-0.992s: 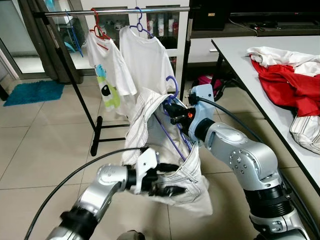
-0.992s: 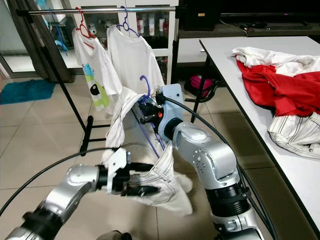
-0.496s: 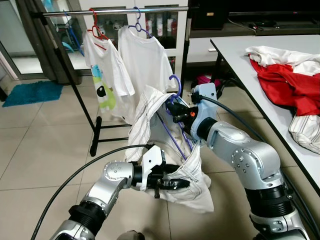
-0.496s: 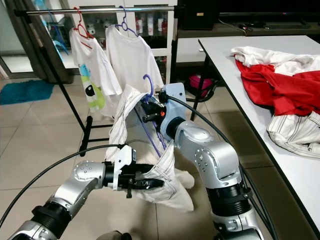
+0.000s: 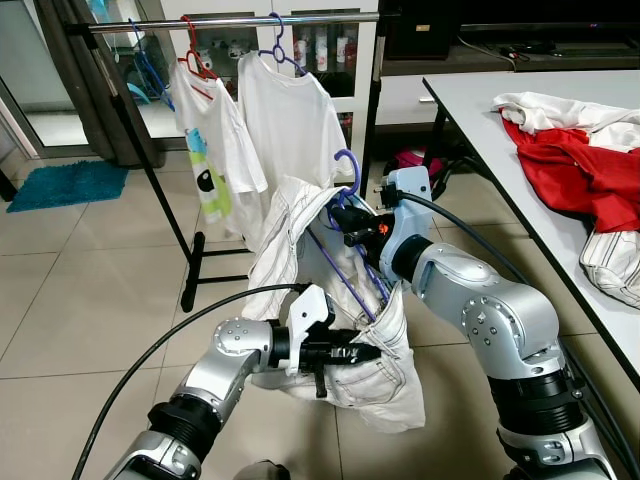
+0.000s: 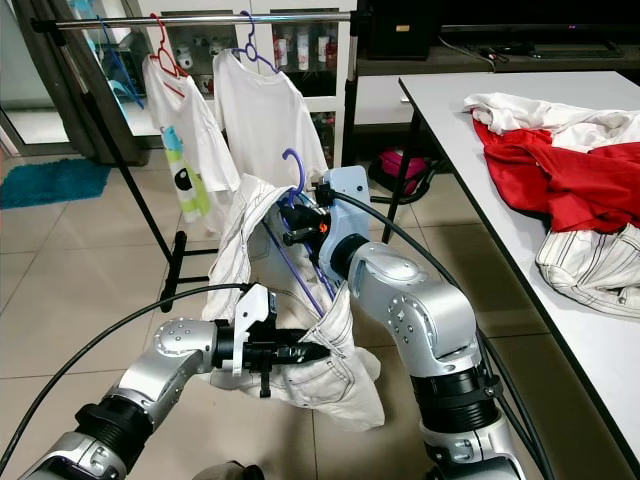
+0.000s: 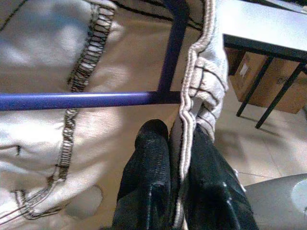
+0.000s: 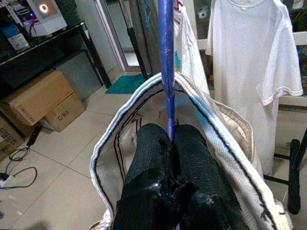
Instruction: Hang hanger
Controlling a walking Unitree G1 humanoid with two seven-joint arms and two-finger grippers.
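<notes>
Clamping one purple hanger (image 5: pixel 345 230), right end effector (image 5: pixel 350 226); left end effector (image 5: pixel 372 351) pinches one cream garment (image 5: pixel 385 370).

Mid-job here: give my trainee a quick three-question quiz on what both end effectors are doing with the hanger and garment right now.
1. True or false: the right end effector is shut on the purple hanger.
2. What does the left end effector pinch: A) the garment's hem, B) the rail, C) a red shirt?
3. How many shirts hang on the rail?

Key: 1. True. 2. A, the hem of the cream garment. 3. Two: a printed shirt and a plain white shirt.
</notes>
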